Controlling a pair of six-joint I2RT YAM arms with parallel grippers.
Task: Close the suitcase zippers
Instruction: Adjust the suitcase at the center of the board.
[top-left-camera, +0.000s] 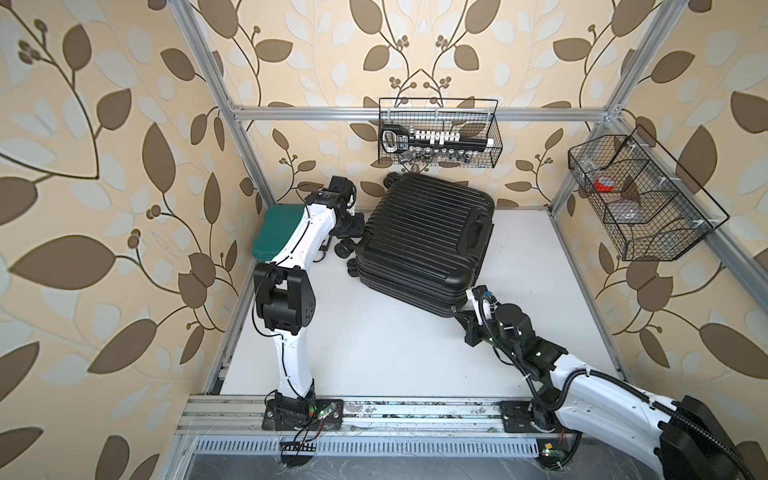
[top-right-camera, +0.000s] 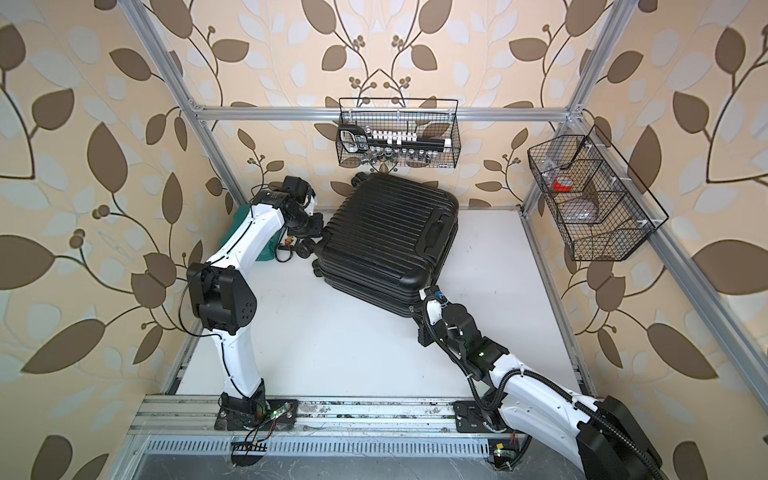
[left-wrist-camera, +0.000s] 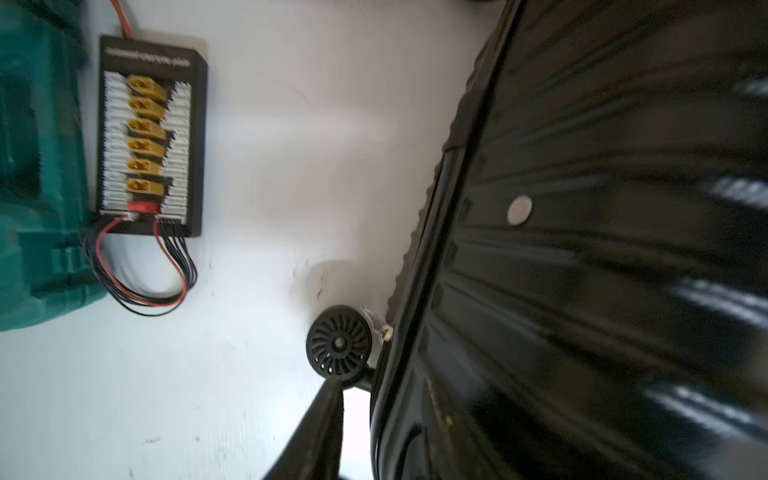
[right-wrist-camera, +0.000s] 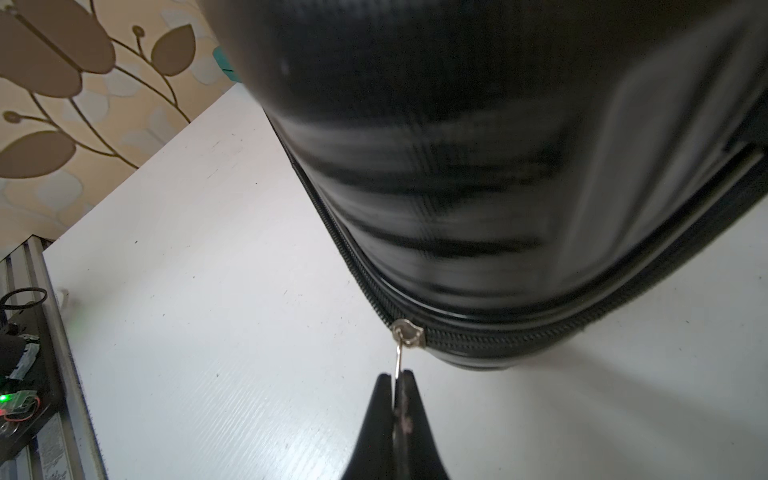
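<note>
The glossy black ribbed suitcase (top-left-camera: 428, 237) (top-right-camera: 386, 237) lies flat on the white table, towards the back. In the right wrist view its zipper track (right-wrist-camera: 498, 338) rounds the near corner, with a silver slider (right-wrist-camera: 407, 332) on it. My right gripper (right-wrist-camera: 395, 376) (top-left-camera: 459, 311) is shut on the thin metal pull (right-wrist-camera: 400, 361) hanging from that slider. My left gripper (top-left-camera: 353, 226) (top-right-camera: 318, 226) is at the suitcase's left side by the wheels. Both of its fingers (left-wrist-camera: 324, 419) show, beside a wheel (left-wrist-camera: 338, 343). One is dark against the shell.
A teal tool case (top-left-camera: 274, 232) (left-wrist-camera: 33, 166) and a black charging board with yellow connectors (left-wrist-camera: 149, 137) lie left of the suitcase. A wire basket (top-left-camera: 438, 133) hangs on the back wall, another (top-left-camera: 640, 199) on the right frame. Bare white table (top-left-camera: 374, 345) lies in front.
</note>
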